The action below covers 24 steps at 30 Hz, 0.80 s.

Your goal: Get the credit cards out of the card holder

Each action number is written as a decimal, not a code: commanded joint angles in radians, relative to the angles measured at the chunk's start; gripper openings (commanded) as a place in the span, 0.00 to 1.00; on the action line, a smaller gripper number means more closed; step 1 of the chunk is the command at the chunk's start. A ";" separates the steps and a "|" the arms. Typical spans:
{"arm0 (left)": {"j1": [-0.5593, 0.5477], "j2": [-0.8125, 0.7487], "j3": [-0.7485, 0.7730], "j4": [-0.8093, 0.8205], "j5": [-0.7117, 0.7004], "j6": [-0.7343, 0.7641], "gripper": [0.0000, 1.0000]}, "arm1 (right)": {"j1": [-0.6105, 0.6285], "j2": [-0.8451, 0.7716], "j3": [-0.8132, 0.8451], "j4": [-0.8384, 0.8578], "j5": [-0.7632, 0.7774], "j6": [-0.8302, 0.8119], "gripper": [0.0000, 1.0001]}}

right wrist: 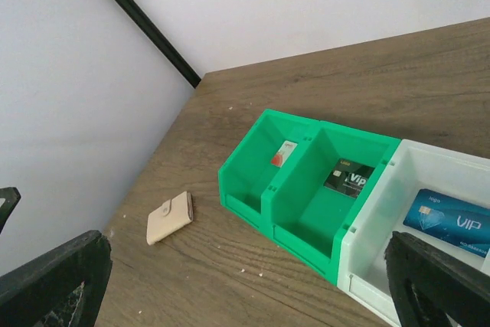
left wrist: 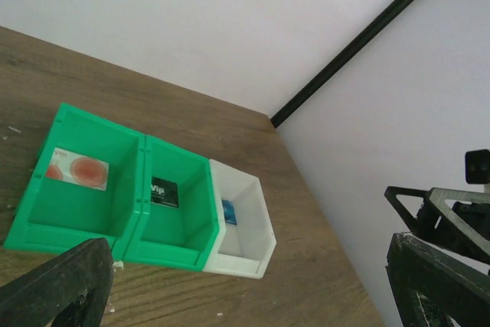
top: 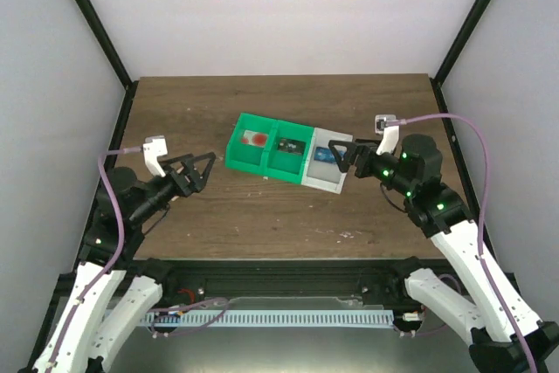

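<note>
Card holder: the card holder (right wrist: 170, 217) lies flat on the table (top: 262, 216), folded shut, tan side up, a small tab on its edge.
Holder and right claw: in the right wrist view it sits far to the left, past the outer green bin and apart from it, well away from the right gripper (top: 338, 156).
Holder and left claw: its place relative to the left gripper cannot be told.
Right claw: released, jaws spread wide, nothing between them; it hovers at the white bin's end of the row.
Left claw: released too, jaws wide and empty, just off the green end of the row.
Bins: three stand in one row, walls touching, set at a slant mid-table.
Outer green bin: the outer green bin (left wrist: 73, 208) holds a white card (left wrist: 79, 169) with red blots, lying against the back wall.
Middle green bin: the middle green bin (left wrist: 172, 223) holds a black card (left wrist: 164, 191) marked VIP.
White bin: the white bin (left wrist: 245, 235) holds a blue card (right wrist: 448, 222), also marked VIP.
</note>
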State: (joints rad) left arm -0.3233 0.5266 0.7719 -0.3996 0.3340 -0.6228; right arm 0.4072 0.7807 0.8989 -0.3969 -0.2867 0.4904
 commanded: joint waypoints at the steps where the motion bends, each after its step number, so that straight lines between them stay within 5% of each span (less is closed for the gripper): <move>1: 0.004 0.001 0.006 -0.021 -0.037 0.020 1.00 | 0.006 -0.031 -0.012 0.016 0.006 -0.012 1.00; 14: 0.036 0.179 -0.086 0.003 -0.161 -0.060 0.99 | 0.006 -0.029 -0.062 0.036 -0.080 0.000 1.00; 20: 0.245 0.285 -0.154 0.039 -0.102 -0.160 0.72 | 0.005 -0.034 -0.073 0.036 -0.092 -0.025 1.00; 24: 0.391 0.310 -0.205 0.072 -0.152 -0.223 0.71 | 0.006 -0.045 -0.082 0.056 -0.132 -0.020 1.00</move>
State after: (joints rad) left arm -0.0376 0.8249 0.6010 -0.3798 0.2184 -0.7612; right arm 0.4072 0.7563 0.8288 -0.3717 -0.3695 0.4824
